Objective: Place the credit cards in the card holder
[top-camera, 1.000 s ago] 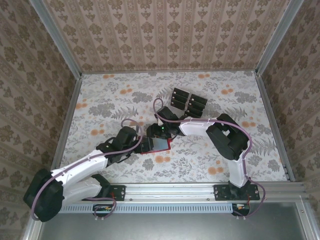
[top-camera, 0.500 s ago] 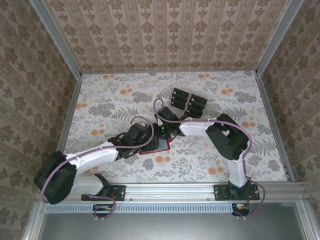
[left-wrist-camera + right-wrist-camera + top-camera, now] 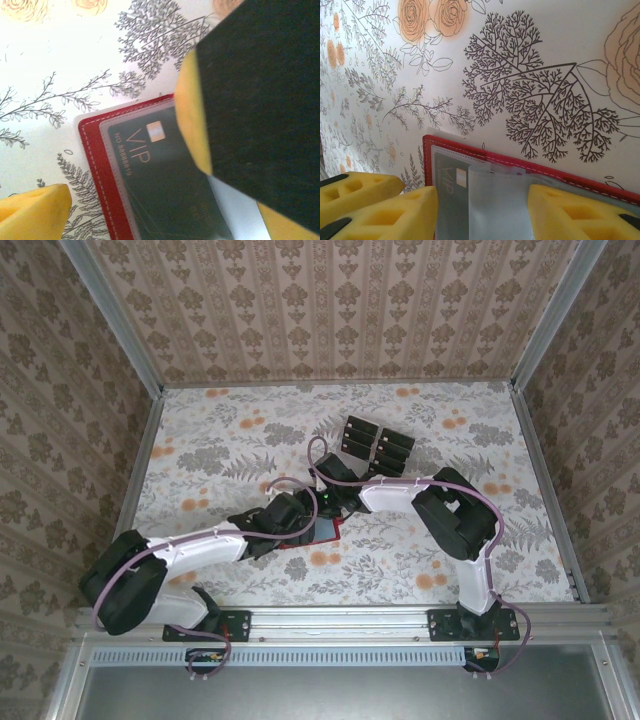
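Card holder (image 3: pixel 328 531) is laid open at mid-table (image 3: pixel 220 440), VIP card (image 3: pixel 150 165) seen behind its clear sleeve (image 3: pixel 495 195). Right gripper (image 3: pixel 480 215) is partly open, straddling the sleeve. Left gripper (image 3: pixel 150 200) is held apart over the holder, nothing clamped. Other credit cards (image 3: pixel 378 443) are stacked just beyond.

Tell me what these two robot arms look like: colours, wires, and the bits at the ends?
The left arm and right arm have smooth white shells joined by chunky black joint housings. A thin mauve cable loops along the outside of each. The left tool and right tool carry blocky yellow fingers, with hollow cut-outs in the right wrist view.
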